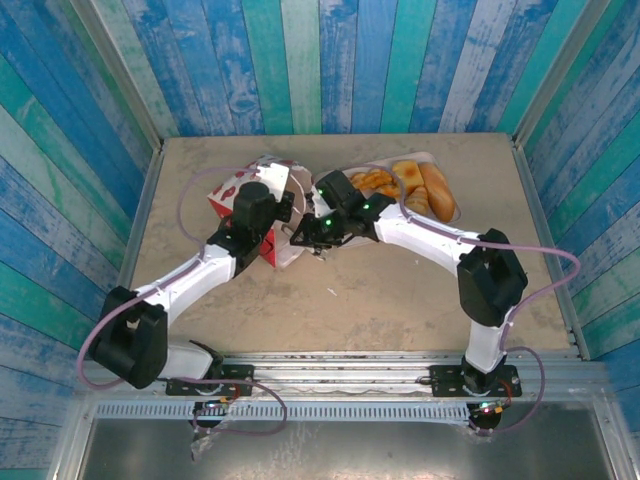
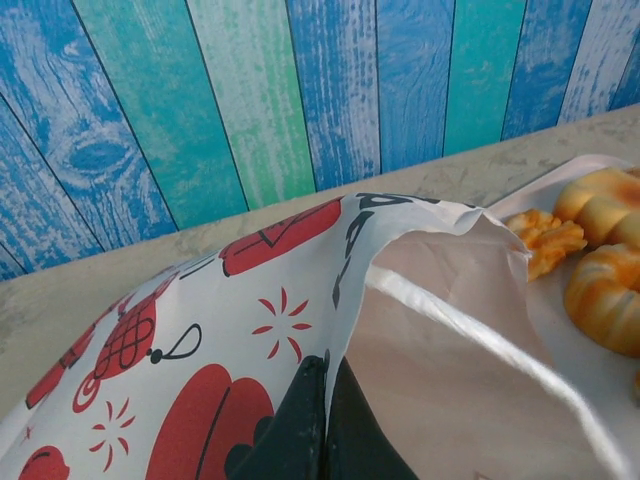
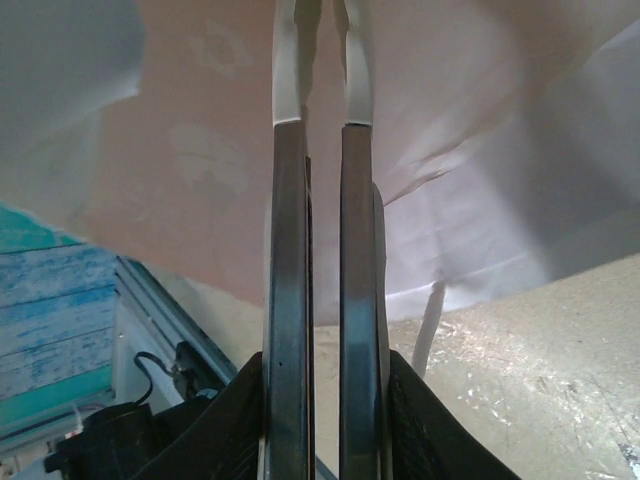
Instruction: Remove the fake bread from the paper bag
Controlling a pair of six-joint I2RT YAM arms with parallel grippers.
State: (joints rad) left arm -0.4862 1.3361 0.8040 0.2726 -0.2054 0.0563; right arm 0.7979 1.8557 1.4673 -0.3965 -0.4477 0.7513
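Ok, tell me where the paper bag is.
Top view: the paper bag sits left of centre, just left of the white tray, held by the left gripper.

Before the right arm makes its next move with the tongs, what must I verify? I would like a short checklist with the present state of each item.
1. Left claw pinches the paper bag at its rim: ok.
2. Right claw clamps the metal tongs: ok.
3. Tongs reach into the bag mouth: ok.
4. Bread caught between the tong tips: cannot tell.
5. Fake bread already lies on the white tray: ok.
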